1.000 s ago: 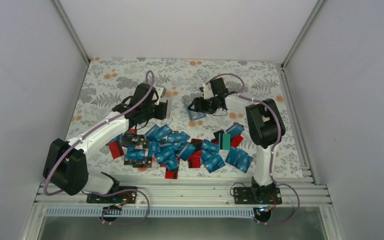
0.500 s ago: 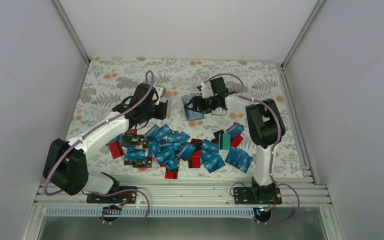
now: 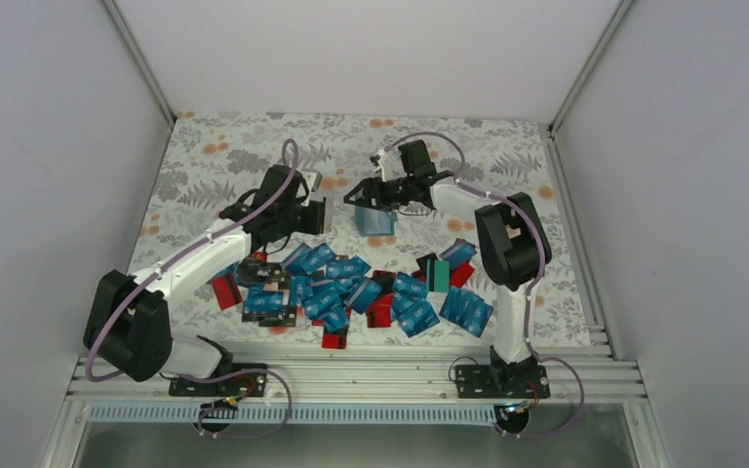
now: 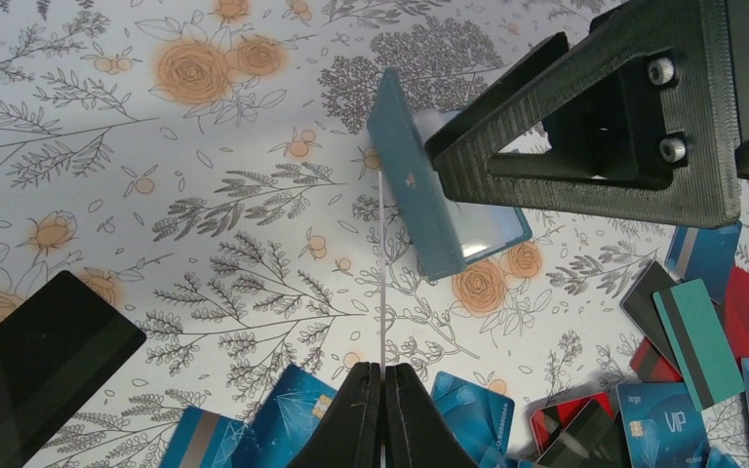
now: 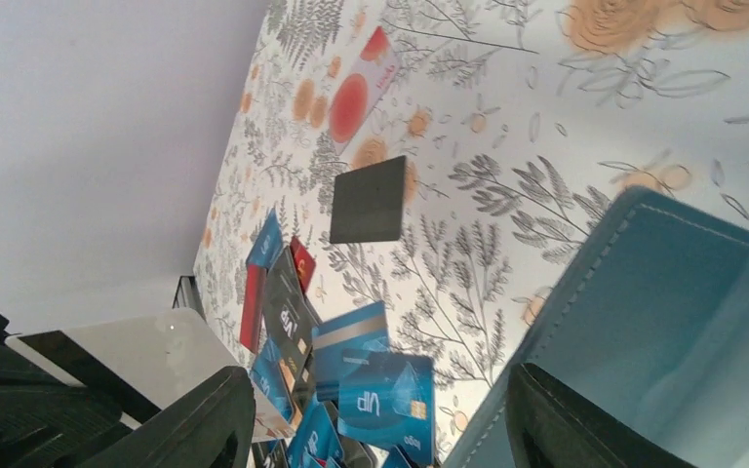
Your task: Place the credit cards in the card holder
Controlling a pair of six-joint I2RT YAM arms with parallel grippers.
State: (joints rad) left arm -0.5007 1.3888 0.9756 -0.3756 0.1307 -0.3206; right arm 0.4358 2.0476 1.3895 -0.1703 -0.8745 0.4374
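A thin pale card sticks out edge-on from my left gripper, whose jaws are shut on it; its whitish face shows in the right wrist view. The teal card holder lies open just beyond that card's tip. My right gripper hangs over it with jaws wide open. One black finger is raised over the holder's lighter inside. Several credit cards, mostly blue with some red and black, lie heaped nearer the arm bases.
A lone black card lies flat on the flowered cloth, to the left of the held card. Farther off is a white card with a red disc. White walls enclose the table on three sides.
My right gripper has shifted left and slightly toward the back, over the card holder's left edge. The left arm with its card has stayed put.
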